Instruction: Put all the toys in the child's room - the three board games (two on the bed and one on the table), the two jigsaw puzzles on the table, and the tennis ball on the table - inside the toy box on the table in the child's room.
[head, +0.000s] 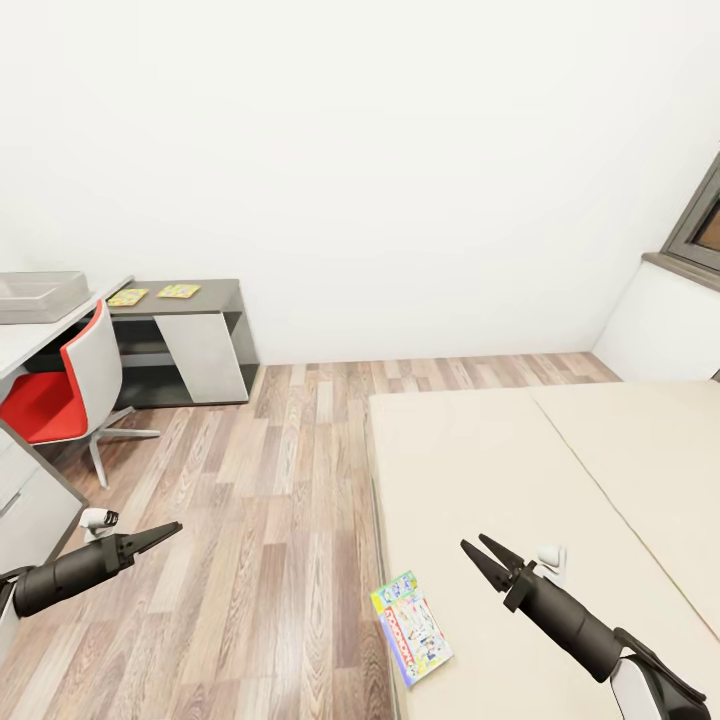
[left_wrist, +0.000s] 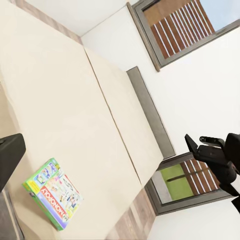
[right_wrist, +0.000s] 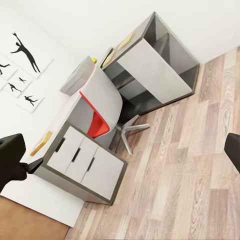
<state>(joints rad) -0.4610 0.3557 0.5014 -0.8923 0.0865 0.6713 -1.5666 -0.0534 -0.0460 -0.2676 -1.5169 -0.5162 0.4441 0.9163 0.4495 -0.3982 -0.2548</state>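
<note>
The low wide bed with the plain beige mattress (head: 520, 470) is taken as the landmark. A thin flat white-and-green board game box with a red logo (head: 412, 627) is seen lying on the mattress at its near corner, right at the edge that borders the wood-plank floor (head: 270, 500). A wide bare strip of floor is left open between that bed edge and the long pale grey desk top with its lower dark grey section (head: 215, 292). Across that strip from the bed, two thin multicoloured jigsaw squares (head: 178, 291) lie on the dark section, and a shallow pale grey tray (head: 40, 295) rests on the higher desk top beside them. A red-and-white swivel chair (head: 70, 385) stands in front of the desk.

The right gripper (head: 483, 552) is held above the mattress near the game box, its dark fingers spread apart and nothing between them. The left gripper (head: 165, 531) hangs over the floor, off the bed; its fingers are spread wide apart, and nothing is held.
</note>
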